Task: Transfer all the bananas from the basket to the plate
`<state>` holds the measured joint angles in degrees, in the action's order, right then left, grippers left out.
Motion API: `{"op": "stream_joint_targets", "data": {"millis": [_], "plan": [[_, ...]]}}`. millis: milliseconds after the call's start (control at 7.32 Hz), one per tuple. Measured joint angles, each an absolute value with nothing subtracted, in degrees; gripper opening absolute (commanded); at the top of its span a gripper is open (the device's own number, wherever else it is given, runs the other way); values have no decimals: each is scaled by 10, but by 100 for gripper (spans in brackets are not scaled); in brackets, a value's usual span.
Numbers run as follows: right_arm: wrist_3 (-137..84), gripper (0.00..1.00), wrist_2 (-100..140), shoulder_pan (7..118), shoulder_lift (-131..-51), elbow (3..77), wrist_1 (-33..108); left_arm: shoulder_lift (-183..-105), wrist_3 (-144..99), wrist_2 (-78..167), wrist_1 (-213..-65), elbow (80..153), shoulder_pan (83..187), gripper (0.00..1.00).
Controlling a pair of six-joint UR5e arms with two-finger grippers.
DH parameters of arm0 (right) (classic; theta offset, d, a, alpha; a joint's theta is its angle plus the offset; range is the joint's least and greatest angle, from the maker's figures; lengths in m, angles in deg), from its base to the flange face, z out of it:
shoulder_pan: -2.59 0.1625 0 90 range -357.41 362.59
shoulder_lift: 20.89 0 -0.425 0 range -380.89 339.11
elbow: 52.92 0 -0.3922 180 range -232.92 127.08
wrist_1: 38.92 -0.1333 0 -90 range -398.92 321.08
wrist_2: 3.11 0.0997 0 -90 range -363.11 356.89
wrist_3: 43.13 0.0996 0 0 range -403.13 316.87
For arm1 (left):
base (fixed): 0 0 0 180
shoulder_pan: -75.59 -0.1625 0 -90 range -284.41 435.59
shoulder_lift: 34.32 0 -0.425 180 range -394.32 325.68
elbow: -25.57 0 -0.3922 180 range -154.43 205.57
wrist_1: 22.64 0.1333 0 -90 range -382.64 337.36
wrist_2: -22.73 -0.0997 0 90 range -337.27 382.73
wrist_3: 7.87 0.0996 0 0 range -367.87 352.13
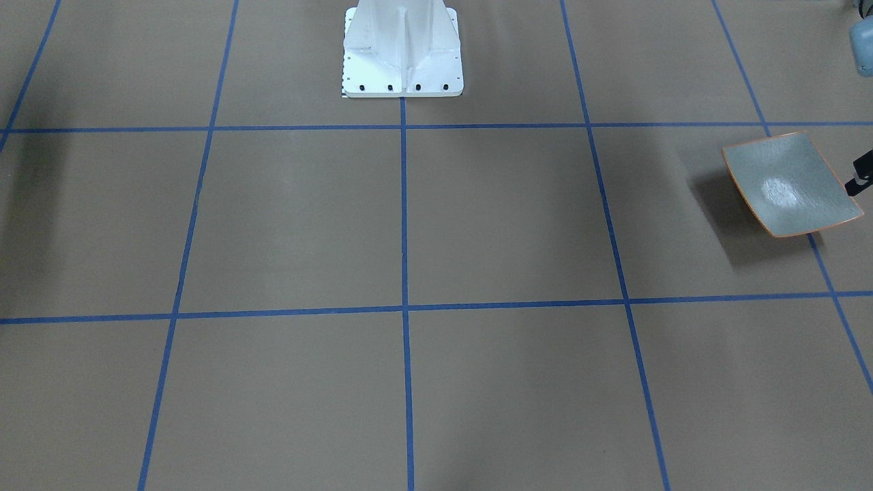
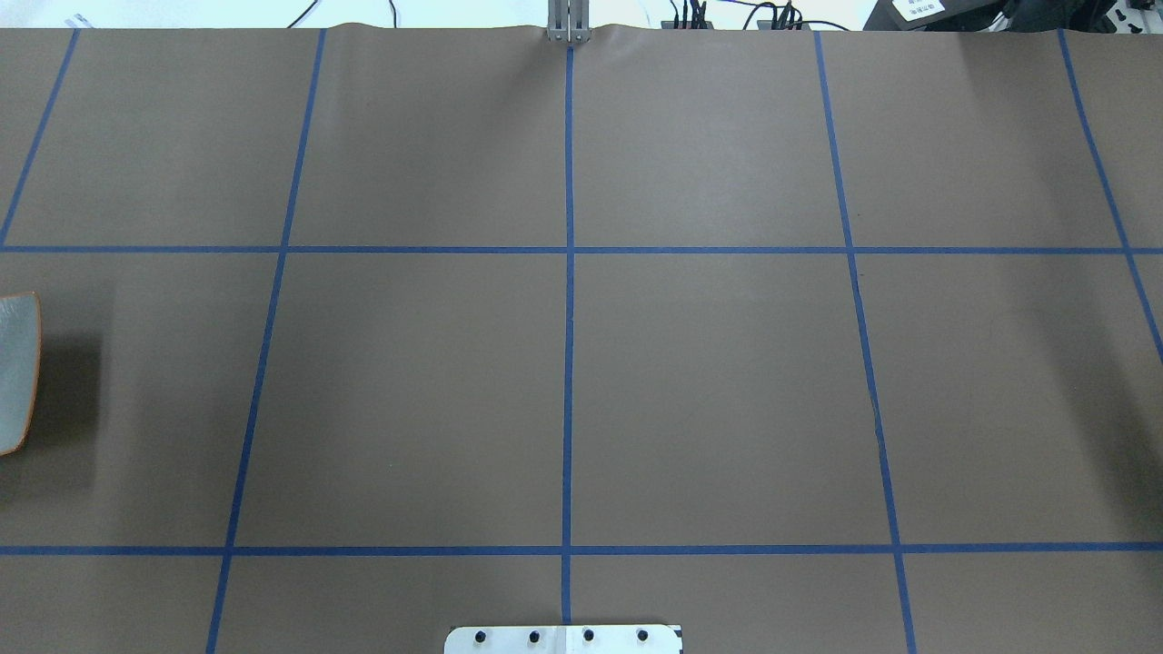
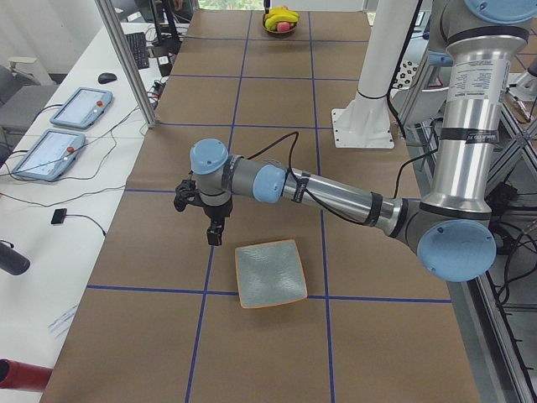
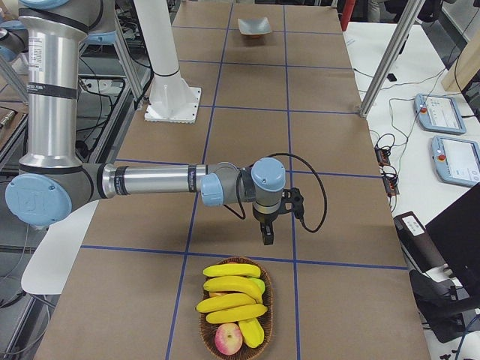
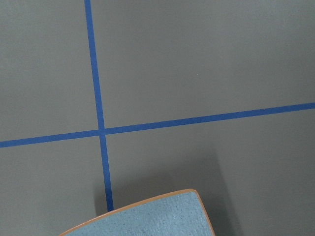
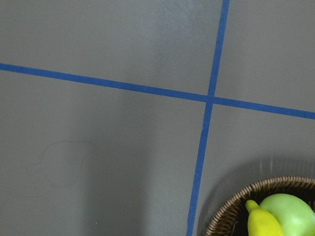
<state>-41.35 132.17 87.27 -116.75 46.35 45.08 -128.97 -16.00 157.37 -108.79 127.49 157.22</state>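
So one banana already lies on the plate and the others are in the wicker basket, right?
No, the plate is bare, as the exterior left view shows. The bananas are in the wicker basket.

Plate (image 1: 791,184) far right on taped table (image 1: 477,225). White base (image 1: 402,51) top centre. Left gripper (image 1: 861,174) just beside plate's rim, mostly cropped.

Blue-taped table (image 2: 709,363), teach pendants (image 3: 80,107), pink fruit (image 4: 229,339), green apple (image 6: 288,214)
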Motion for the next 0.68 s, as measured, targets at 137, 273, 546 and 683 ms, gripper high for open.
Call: {"op": "stream_joint_targets", "data": {"millis": [137, 273, 546, 683], "plan": [[-413, 100, 1322, 873, -1168, 464, 450, -1291, -160, 1575, -1081, 1280, 1572, 100], [-413, 100, 1323, 873, -1169, 464, 450, -1289, -161, 1576, -1079, 1289, 1573, 100], [-413, 100, 1323, 873, -1169, 466, 450, -1286, -165, 1582, -1078, 1301, 1571, 100], [-412, 100, 1323, 873, -1169, 466, 450, -1282, -165, 1584, -1079, 1303, 1570, 100]]}}
